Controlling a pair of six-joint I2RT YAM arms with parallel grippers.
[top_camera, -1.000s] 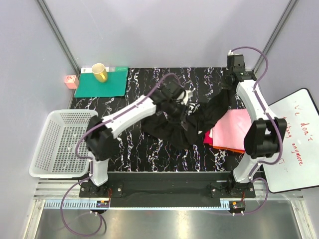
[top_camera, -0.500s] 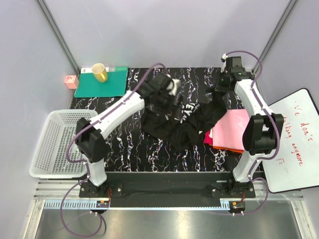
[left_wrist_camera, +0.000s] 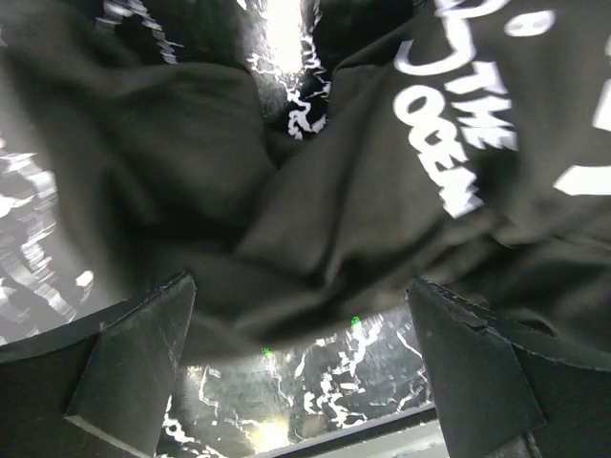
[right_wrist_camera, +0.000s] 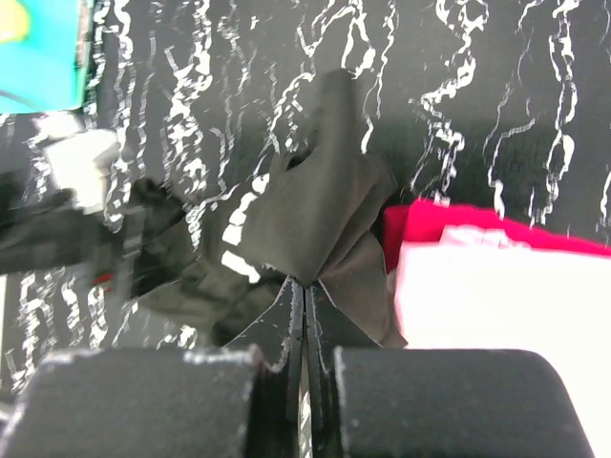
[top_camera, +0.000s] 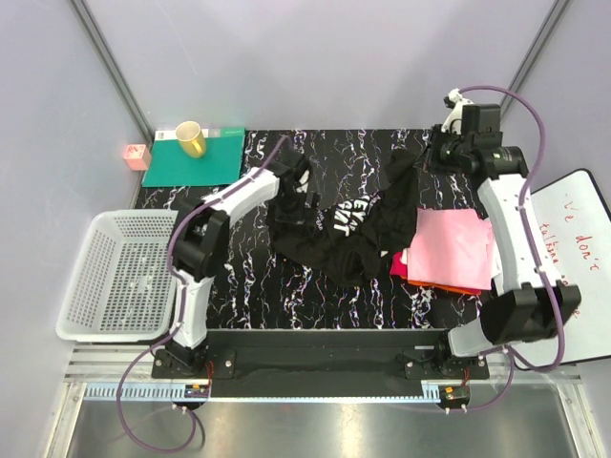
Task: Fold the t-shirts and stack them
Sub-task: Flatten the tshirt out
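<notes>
Black t-shirt (top_camera: 344, 234): crumpled mid-table (top_camera: 239, 277), its right side overlapping the folded pink t-shirt (top_camera: 451, 248).
Long axis: near-left to far-right, with the far-right tip lifted.
Right gripper (right_wrist_camera: 304, 291): pinched tight on that raised tip.
Left gripper (left_wrist_camera: 301, 315): jaws wide over the shirt's left part, holding nothing.
Change: 1 second ago the left gripper was narrow on the cloth; it now sits further left, and more lettering shows.

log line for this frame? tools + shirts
left tool: open, at black t-shirt, holding nothing | right tool: shut on black t-shirt | black t-shirt: crumpled | pink t-shirt: folded
</notes>
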